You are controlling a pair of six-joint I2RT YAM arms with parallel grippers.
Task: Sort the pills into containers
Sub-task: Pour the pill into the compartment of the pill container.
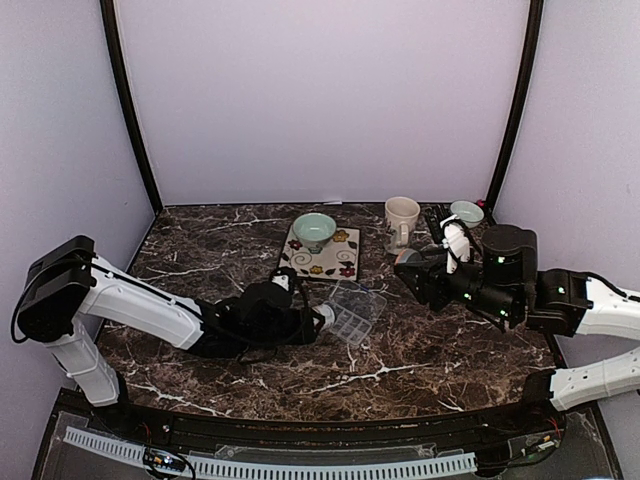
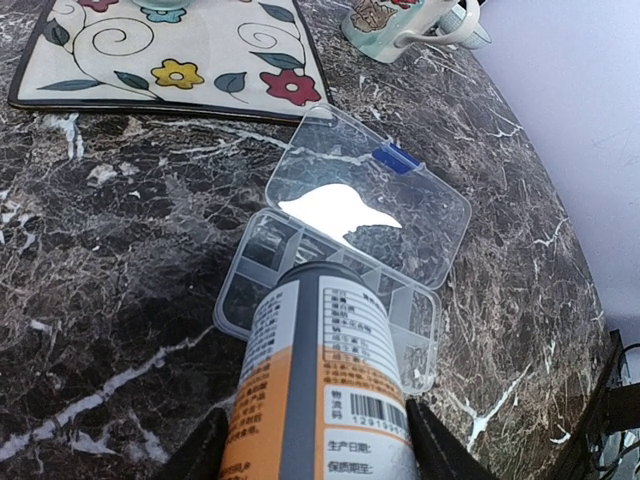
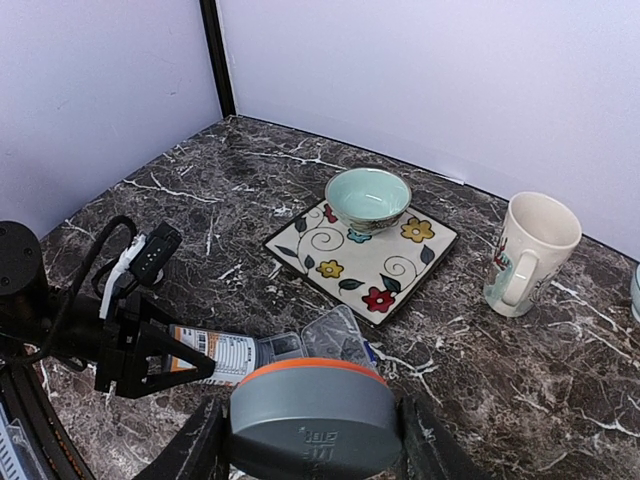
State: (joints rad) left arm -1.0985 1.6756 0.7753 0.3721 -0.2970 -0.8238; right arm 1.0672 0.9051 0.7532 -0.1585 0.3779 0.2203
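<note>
My left gripper [image 1: 312, 320] is shut on the orange bottle [image 2: 325, 390], which is uncapped and tilted with its mouth over the clear pill box [image 2: 415, 320]. The box lies open on the marble table, its hinged lid [image 2: 370, 195] folded back. One whitish speck, perhaps a pill [image 2: 414, 373], lies in a near-right compartment; I can make out no other pills. My right gripper [image 3: 312, 440] is shut on the bottle's grey, orange-rimmed cap [image 3: 315, 415] and holds it above the table, right of the box [image 1: 355, 310]. The right wrist view also shows the bottle [image 3: 215, 352] and the box [image 3: 335, 335].
A flowered square plate [image 1: 340, 262] carrying a teal bowl [image 1: 314, 230] sits just behind the box. A cream mug [image 1: 401, 222] and a small bowl [image 1: 466, 212] stand at the back right. Black frame posts and pale walls surround the table.
</note>
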